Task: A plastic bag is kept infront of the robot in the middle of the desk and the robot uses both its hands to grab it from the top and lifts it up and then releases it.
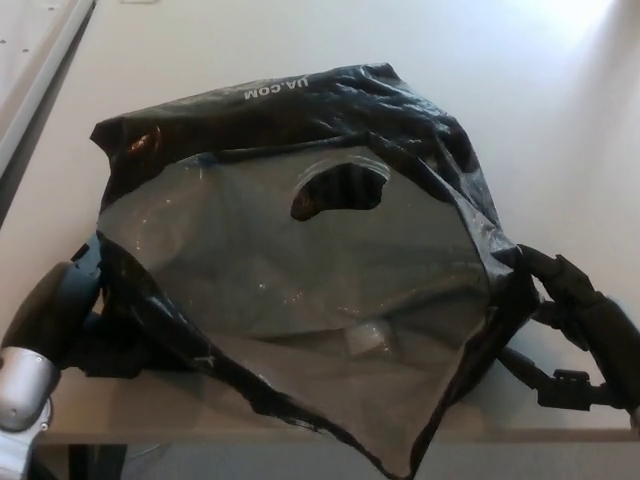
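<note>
A black plastic bag (300, 270) with a cut-out handle hole (340, 190) and white lettering lies on the middle of the pale desk (560, 120), its grey inner side facing up. My left hand (70, 310) comes in low at the bag's left edge and is pressed against it, its front part hidden behind the plastic. My right hand (570, 320) is at the bag's right edge. Its fingers (550, 272) are spread apart, the upper ones touching the bag's side and the lower one reaching under the bag's corner.
The desk's front edge runs just below the bag, whose lower corner hangs over it. A white board (35, 40) lies along the desk's far left edge. Bare desk surface stretches behind and to the right of the bag.
</note>
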Available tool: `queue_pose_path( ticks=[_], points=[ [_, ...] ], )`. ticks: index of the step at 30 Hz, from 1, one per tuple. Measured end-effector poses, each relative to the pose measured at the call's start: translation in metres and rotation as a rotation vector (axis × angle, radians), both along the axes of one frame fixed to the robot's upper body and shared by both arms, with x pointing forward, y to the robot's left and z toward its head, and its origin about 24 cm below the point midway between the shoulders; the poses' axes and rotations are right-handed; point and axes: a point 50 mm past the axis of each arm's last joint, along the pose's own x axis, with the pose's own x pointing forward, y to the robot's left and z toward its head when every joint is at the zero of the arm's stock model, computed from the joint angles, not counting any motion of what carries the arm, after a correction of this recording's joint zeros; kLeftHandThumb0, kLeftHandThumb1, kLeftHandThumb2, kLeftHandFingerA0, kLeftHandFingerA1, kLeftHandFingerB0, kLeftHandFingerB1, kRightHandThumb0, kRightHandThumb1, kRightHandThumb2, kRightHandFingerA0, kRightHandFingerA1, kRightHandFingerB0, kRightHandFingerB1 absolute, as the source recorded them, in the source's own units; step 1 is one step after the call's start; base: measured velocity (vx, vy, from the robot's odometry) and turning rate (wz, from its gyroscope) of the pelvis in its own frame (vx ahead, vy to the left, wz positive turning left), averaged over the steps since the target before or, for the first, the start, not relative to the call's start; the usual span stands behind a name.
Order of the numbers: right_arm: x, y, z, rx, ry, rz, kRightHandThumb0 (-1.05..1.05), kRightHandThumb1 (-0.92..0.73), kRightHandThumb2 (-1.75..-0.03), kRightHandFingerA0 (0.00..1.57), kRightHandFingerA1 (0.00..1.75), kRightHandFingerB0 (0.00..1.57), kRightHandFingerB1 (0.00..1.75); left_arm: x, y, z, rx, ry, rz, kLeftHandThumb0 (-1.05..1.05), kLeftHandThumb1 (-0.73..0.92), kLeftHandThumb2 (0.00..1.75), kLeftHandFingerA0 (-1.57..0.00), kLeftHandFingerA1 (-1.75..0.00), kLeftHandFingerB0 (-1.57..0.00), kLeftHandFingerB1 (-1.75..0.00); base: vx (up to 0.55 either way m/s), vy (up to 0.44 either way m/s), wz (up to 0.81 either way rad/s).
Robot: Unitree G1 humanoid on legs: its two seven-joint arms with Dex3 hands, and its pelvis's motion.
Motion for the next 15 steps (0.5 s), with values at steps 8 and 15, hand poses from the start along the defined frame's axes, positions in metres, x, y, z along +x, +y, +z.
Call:
queue_pose_path(
  ticks=[8,15],
  points=[
    [0.023,0.026,0.011,0.021,-0.026,0.027,-0.62,-0.46,-0.80,0.24,0.50,0.02,0.28,-0.008,-0.024,-0.005,-0.026,-0.005,-0.072,-0.83,0.48,0.85,-0.22,-0.48,-0.05,-0.18,0.00,0.000,0.00],
    [0.050,0.045,0.023,0.022,-0.034,0.029,-0.24,-0.47,-0.53,0.53,1.16,0.63,1.07,-0.010,-0.043,-0.005,-0.025,-0.013,-0.121,-0.47,0.66,0.59,-0.94,-1.31,-0.85,-0.55,0.00,0.000,0.00]
  ],
)
